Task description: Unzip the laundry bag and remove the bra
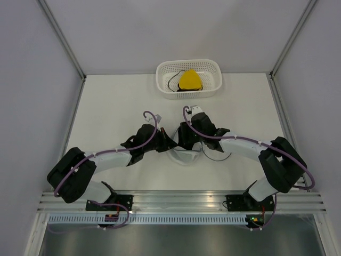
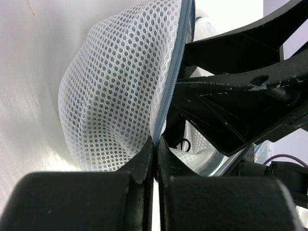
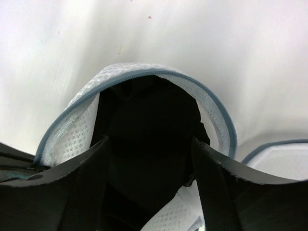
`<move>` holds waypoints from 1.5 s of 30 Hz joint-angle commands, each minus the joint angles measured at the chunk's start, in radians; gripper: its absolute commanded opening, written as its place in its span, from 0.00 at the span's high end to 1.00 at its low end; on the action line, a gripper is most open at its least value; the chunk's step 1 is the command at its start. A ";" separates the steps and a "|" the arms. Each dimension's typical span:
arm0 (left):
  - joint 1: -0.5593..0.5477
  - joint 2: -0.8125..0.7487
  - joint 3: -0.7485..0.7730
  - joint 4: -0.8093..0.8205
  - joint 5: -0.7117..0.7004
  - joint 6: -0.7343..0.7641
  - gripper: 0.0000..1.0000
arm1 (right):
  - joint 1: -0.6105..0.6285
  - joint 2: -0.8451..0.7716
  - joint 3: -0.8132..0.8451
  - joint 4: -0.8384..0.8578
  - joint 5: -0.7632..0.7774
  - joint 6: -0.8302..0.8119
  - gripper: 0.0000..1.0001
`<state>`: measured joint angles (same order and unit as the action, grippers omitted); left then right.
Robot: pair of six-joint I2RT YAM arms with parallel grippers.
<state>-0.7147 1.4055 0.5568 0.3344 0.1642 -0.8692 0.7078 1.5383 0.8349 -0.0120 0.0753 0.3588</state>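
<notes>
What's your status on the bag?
Left tool shut on bag rim. Right tool open at bag mouth, something dark inside. Yellow bra in basket. Nothing blocking.

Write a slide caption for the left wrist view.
Left gripper pinching the white mesh laundry bag at its zipper edge.

The laundry bag (image 1: 184,159) lies on the table (image 1: 106,106), the bra (image 1: 190,80) in the basket (image 1: 176,95) behind it.

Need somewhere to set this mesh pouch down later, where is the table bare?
Bare white table flanks the white perforated plastic basket, out to both walls. Crowded mid-table: left end effector and right end effector meet at the round white mesh laundry bag.
</notes>
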 commanded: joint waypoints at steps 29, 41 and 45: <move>0.004 0.013 0.005 0.041 0.006 0.009 0.98 | -0.001 -0.130 -0.005 -0.023 -0.134 0.029 0.99; 0.004 0.015 0.020 0.023 -0.008 0.012 0.98 | -0.001 -0.297 0.059 -0.290 -0.458 -0.079 1.00; 0.004 0.021 0.020 0.025 -0.012 0.010 0.98 | 0.002 -0.323 0.058 -0.310 -0.597 -0.112 1.00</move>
<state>-0.7147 1.4151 0.5568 0.3447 0.1638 -0.8696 0.7071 1.2514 0.8539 -0.2714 -0.3523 0.2989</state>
